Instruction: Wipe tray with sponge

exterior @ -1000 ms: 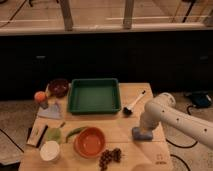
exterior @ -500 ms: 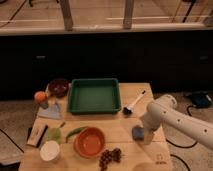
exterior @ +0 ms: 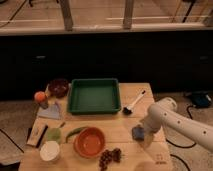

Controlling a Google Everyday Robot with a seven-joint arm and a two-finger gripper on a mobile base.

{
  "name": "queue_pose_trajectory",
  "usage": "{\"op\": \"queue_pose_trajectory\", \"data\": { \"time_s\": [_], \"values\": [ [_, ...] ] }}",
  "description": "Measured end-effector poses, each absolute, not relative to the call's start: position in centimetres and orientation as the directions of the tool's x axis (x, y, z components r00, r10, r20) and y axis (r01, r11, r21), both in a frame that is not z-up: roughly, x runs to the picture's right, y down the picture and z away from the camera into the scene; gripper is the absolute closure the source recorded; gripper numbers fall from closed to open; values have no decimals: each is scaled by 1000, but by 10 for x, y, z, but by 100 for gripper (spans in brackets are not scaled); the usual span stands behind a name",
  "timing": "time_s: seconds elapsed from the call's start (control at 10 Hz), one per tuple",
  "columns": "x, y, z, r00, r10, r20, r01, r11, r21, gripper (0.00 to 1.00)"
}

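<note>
The green tray sits on the far middle of the wooden table. The light-blue sponge lies on the table to the tray's front right, well apart from it. My white arm reaches in from the right, and my gripper is low over the table, right over the sponge, hiding its right side. I cannot see whether it touches the sponge.
A white-handled brush lies right of the tray. An orange bowl, grapes, a white cup, a black-and-white block, a dark bowl and an orange fruit occupy the front and left.
My arm has come down slightly, and the sponge still shows under the gripper. The sponge has not moved.
</note>
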State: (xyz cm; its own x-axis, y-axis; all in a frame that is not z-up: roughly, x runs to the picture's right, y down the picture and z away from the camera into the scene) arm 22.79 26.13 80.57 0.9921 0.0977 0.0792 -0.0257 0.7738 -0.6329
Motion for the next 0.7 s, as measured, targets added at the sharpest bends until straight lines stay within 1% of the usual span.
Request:
{"op": "queue_pose_trajectory", "data": {
  "time_s": [0.1, 0.2, 0.5, 0.7],
  "values": [
    [229, 264, 808, 991, 101, 86, -24, 770, -637, 42],
    [229, 266, 810, 990, 105, 90, -23, 768, -640, 50],
    [229, 267, 812, 989, 112, 97, -23, 764, -645, 80],
    [229, 266, 811, 990, 105, 97, -17, 762, -647, 96]
  ]
}}
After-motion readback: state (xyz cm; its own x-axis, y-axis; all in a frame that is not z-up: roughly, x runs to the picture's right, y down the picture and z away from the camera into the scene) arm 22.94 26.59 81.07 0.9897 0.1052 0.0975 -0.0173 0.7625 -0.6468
